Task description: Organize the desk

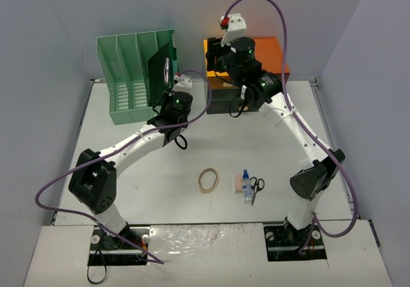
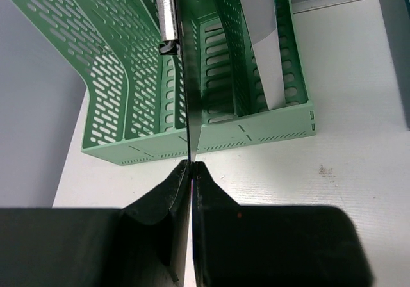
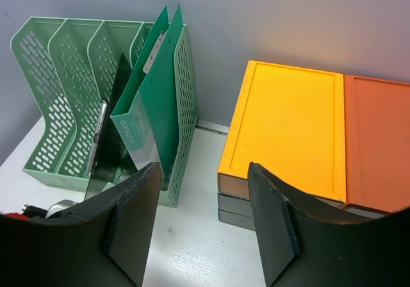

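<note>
The white desk (image 1: pixel 192 149) carries a green slotted file rack (image 1: pixel 128 75) at the back left. My left gripper (image 1: pixel 165 102) is shut on the near edge of a thin black clipboard (image 1: pixel 160 72), which stands upright and reaches into the rack's right-hand slots. In the left wrist view the board (image 2: pixel 189 107) shows edge-on between the closed fingers (image 2: pixel 191 165), its metal clip (image 2: pixel 168 18) at the top. My right gripper (image 1: pixel 218 59) hangs open and empty above the desk (image 3: pixel 192 248), at the left end of the drawer cabinet (image 3: pixel 288 127).
A green clip-file folder (image 3: pixel 150 107) stands in the rack's rightmost slot. The orange-and-dark drawer cabinet (image 1: pixel 269 53) sits at the back right. Near the front lie a rubber-band ring (image 1: pixel 207 180), a pink eraser (image 1: pixel 238 183), a small blue-capped bottle (image 1: pixel 246 186) and scissors (image 1: pixel 256 188).
</note>
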Controlling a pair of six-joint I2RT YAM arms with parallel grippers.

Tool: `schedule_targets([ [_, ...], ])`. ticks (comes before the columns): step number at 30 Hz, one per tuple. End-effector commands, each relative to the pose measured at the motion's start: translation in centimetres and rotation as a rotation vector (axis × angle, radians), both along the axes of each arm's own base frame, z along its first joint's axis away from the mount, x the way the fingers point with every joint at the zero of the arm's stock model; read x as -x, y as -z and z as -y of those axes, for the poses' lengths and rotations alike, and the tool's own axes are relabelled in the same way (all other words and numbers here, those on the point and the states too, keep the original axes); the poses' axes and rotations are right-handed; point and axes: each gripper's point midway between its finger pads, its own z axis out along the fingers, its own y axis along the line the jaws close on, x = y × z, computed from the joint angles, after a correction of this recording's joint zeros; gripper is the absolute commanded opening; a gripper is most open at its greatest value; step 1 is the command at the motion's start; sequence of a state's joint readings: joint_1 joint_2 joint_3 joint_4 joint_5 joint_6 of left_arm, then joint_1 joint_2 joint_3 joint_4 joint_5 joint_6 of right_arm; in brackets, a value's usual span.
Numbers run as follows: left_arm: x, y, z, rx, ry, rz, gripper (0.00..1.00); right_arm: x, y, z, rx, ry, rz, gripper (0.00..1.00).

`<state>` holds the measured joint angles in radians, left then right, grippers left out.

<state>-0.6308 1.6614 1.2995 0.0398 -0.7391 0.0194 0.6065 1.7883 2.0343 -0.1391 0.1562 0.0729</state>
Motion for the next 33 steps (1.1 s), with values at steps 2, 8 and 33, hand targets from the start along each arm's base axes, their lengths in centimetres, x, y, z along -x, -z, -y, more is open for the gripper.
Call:
schedule_targets([
  [2,0.3,-5.8,-0.6,0.141,-0.047,0.139,0.0,1.9,-5.2,1.1,-0.054,0.012,0.119,0.53],
  [8,-1.1,-8.8,-0.9,0.145,-0.059,0.181,0.0,2.1,-5.0,0.9,-0.043,0.008,0.117,0.53],
  [33,-8.5,-9.4,-4.6,0.17,-0.123,0.146,0.1,3.1,-4.7,1.6,0.003,0.032,0.106,0.55],
])
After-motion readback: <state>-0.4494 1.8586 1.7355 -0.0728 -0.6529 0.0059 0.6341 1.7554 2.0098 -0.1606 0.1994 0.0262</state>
